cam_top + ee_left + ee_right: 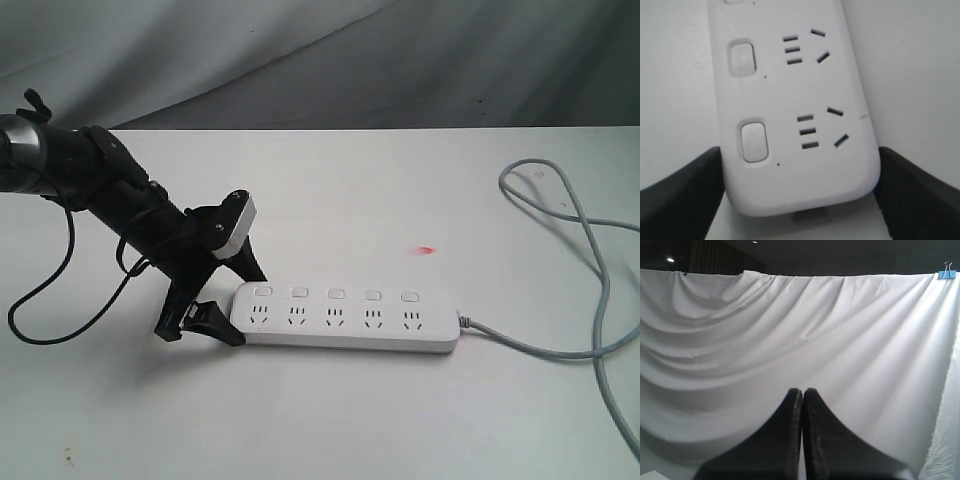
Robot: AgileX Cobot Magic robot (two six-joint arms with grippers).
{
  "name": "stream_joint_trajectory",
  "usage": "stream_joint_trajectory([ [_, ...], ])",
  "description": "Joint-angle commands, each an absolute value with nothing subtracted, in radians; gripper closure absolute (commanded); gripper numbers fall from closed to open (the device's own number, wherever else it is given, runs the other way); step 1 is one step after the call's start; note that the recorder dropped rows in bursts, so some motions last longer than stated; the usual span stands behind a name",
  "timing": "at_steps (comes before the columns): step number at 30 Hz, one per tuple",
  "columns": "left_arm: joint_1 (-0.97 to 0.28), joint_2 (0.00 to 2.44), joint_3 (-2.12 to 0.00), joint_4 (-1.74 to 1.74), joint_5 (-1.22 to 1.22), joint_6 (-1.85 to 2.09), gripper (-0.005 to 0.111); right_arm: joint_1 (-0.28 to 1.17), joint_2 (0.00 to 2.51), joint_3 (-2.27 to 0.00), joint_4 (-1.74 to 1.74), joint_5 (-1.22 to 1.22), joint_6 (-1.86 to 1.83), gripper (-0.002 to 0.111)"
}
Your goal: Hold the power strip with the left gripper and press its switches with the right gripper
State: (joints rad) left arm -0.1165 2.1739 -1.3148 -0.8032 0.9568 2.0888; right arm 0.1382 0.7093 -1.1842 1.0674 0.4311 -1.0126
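Exterior view: long flat white plastic power strip (345, 318) lies on the white table (400, 200), black two-fingered left end effector (238, 303) straddling its cord-free end. Left wrist: fingers (685, 195) clamp its sides (snug). Right wrist: black right end effector (802, 391) pinched closed, facing white cloth (790, 330).

No legible text, label, brand or number on power strip (345, 318).

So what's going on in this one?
The left gripper has the cordless end of the power strip between its fingers, which sit against both long sides as the strip lies flat on the table. The right gripper is shut and away from the strip, facing only the white backdrop, out of the exterior view. None of the five switches is being touched yet.
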Motion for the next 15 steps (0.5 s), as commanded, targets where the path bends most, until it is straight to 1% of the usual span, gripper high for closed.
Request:
stream_joint_trajectory([
  [1, -0.119, 2.168, -1.320, -0.820, 0.965, 2.092, 0.084, 0.131, 0.706, -1.184, 1.072, 0.431, -1.012, 0.108],
  [3, -0.119, 2.168, -1.320, -0.820, 0.965, 2.092, 0.084, 0.131, 0.700, -1.184, 1.077, 0.408, -0.967, 0.108],
  [8, -0.119, 2.168, -1.320, -0.820, 0.965, 2.092, 0.084, 0.129, 0.684, -1.184, 1.030, 0.384, -0.540, 0.108],
  [12, -0.119, 2.168, -1.320, -0.820, 0.965, 2.092, 0.084, 0.129, 0.677, -1.184, 0.770, 0.455, -0.267, 0.108],
  [15, -0.119, 2.168, -1.320, -0.820, 0.965, 2.092, 0.084, 0.129, 0.671, -1.184, 0.475, 0.608, -0.067, 0.108],
])
